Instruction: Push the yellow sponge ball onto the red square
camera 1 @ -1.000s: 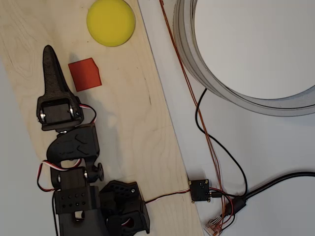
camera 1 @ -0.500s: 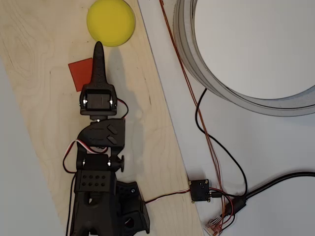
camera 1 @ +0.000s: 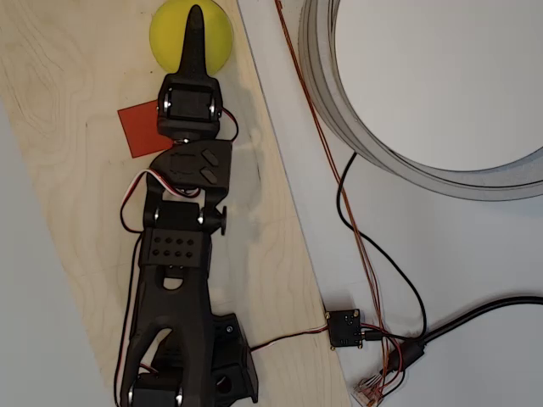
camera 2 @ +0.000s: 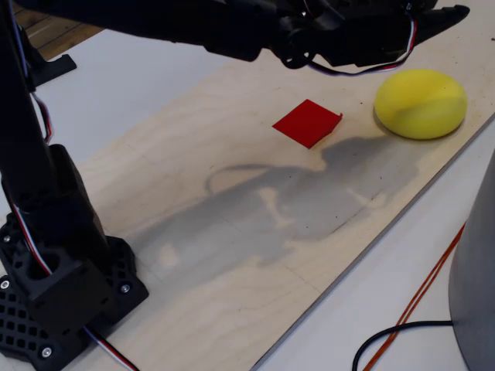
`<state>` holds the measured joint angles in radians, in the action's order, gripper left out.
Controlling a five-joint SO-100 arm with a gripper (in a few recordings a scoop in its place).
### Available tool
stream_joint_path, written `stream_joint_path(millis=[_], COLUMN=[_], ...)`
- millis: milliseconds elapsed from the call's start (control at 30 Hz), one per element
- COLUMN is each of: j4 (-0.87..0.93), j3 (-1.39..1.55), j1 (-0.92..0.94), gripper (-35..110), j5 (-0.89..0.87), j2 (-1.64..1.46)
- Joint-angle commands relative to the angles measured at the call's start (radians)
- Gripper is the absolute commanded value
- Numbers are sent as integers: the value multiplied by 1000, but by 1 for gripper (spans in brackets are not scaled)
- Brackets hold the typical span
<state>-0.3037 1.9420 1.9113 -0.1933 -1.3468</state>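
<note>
I'm reaching my pincer (camera 1: 194,25), looking empty, over the ball (camera 1: 216,38) to get behind it and drag it toward the red square (camera 1: 137,127).

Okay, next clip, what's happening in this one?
A black robot arm is stretched out along a pale wooden board, its pointed gripper held over the bright yellow foam ball; the fixed view shows it raised above the ball rather than touching it. The ball sits on the board a little apart from the small flat red square, so it has not been pushed onto it. Whether the gripper is open or shut cannot be made out.
</note>
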Motion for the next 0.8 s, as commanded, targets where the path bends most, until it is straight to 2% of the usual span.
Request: stream_joint_path(millis=[0, 500, 767], j4=[15, 374, 468], j3=[-107, -634, -710], j1=[21, -20, -43], gripper=[7, 9, 10], j5=[-29, -143, -229], j2=[60, 420, 506])
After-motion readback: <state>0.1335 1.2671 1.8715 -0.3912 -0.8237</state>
